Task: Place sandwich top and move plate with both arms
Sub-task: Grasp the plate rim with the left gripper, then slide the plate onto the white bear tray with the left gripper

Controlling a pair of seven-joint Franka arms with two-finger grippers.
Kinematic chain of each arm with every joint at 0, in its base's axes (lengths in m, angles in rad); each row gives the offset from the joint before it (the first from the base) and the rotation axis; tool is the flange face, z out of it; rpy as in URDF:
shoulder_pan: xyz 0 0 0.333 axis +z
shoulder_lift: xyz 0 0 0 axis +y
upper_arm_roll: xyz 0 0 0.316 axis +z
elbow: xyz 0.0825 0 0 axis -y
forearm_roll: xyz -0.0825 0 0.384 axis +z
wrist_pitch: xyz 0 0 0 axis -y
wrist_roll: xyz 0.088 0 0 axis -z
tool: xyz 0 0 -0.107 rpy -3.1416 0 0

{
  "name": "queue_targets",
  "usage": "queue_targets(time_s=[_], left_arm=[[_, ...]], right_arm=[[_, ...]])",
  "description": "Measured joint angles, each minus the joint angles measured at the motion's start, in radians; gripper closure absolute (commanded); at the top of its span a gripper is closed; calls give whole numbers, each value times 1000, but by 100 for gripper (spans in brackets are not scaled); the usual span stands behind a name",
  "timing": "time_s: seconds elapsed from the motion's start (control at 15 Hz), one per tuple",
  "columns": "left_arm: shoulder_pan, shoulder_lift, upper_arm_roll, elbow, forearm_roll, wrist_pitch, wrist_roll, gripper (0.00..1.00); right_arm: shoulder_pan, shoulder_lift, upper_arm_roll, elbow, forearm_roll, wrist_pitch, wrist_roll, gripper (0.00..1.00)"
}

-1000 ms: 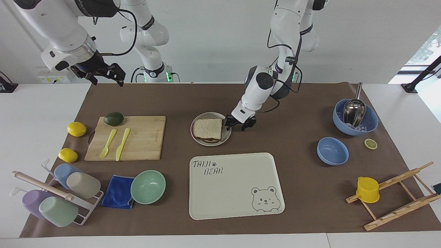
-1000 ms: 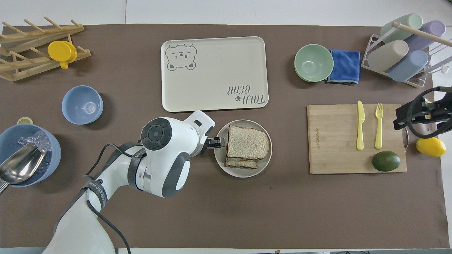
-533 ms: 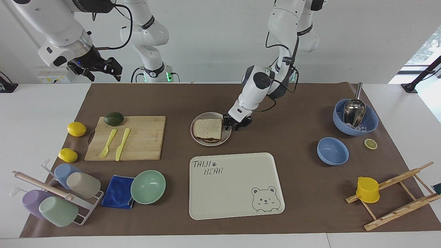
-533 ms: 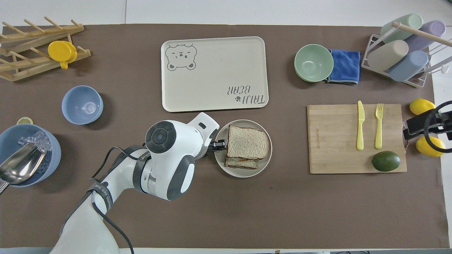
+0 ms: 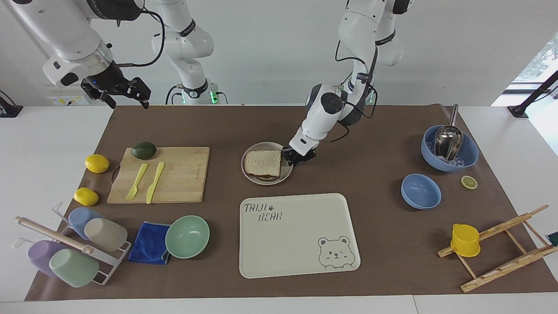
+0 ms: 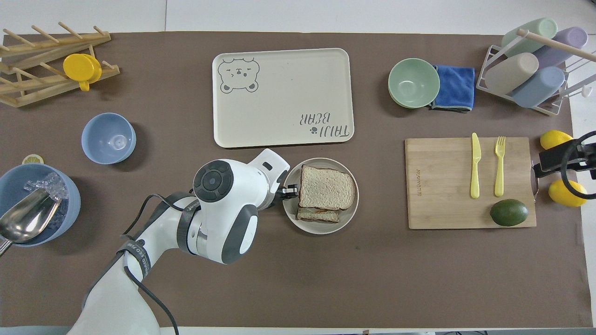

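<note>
With the sandwich top (image 5: 262, 162) already lying on the lower slice, the left tool (image 5: 295, 157) sits low at the rim of the plate (image 5: 288, 174), on the side toward the left arm's end of the tabletop (image 5: 375, 226). Its fingers look narrow, apparently pinching the rim, though whether it truly grips cannot be told. Judgement: bread placement is done and this is the hold for the left arm's plate move. Bread is on the plate, just beside the left tool, not touching it. The right tool (image 5: 117, 90) hangs high over the tabletop edge near the cutting board (image 5: 183, 174), fingers spread, well apart from the plate; it holds nothing. The cream tray (image 5: 301, 244) lies just beside the plate, farther from the robots, a likely destination.
</note>
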Motion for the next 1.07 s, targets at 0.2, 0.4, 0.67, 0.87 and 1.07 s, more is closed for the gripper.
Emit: queue_targets(time_s=[0.2,0.4,0.67,0.87,1.07], left_arm=[[0,-1,1,0,-4,0,0,100],[1,0,3,0,-5,0,0,100],[43,-10,12,20,-8,-52,0,100],[133,-28,19,109,-8,-198,1,100],[220,-20,26,225,-16,-272,1,100]], right_arm=[[-1,0,-5,-3,0,6,0,0],[-2,0,-8,-3,0,6,0,0],[-24,0,-10,-3,0,19,0,0],[-30,0,-10,-3,0,23,0,0],[-29,0,-10,-3,0,23,0,0]])
